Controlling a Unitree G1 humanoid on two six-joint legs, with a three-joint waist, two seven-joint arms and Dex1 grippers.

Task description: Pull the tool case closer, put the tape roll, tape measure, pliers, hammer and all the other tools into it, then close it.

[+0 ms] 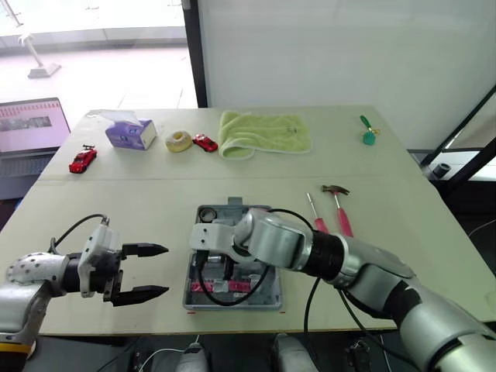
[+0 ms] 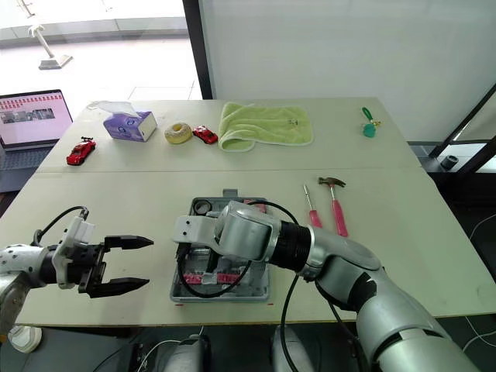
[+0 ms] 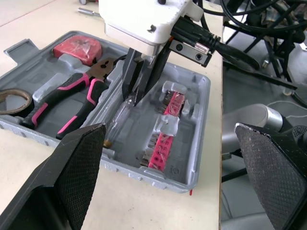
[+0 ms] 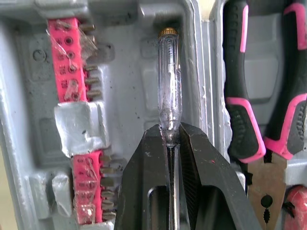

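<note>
Grey tool case (image 3: 189, 139), pink-and-black pliers (image 3: 72, 96), clear screwdriver (image 4: 170, 91), pink-handled hammer (image 1: 339, 208), pale green towel (image 1: 263, 133)

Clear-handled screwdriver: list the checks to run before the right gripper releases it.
1. Right gripper shut on the clear-handled screwdriver at its shaft: ok.
2. Screwdriver lined up along its groove in the tool case: ok.
3. Screwdriver seated flat in the groove: cannot tell.
4. Pliers in their own recess, apart from the groove: ok.
5. Left gripper open, beside the case, not touching it: ok.
6. All tools packed: not ok; hammer and pink-handled screwdriver lie on the table.
</note>
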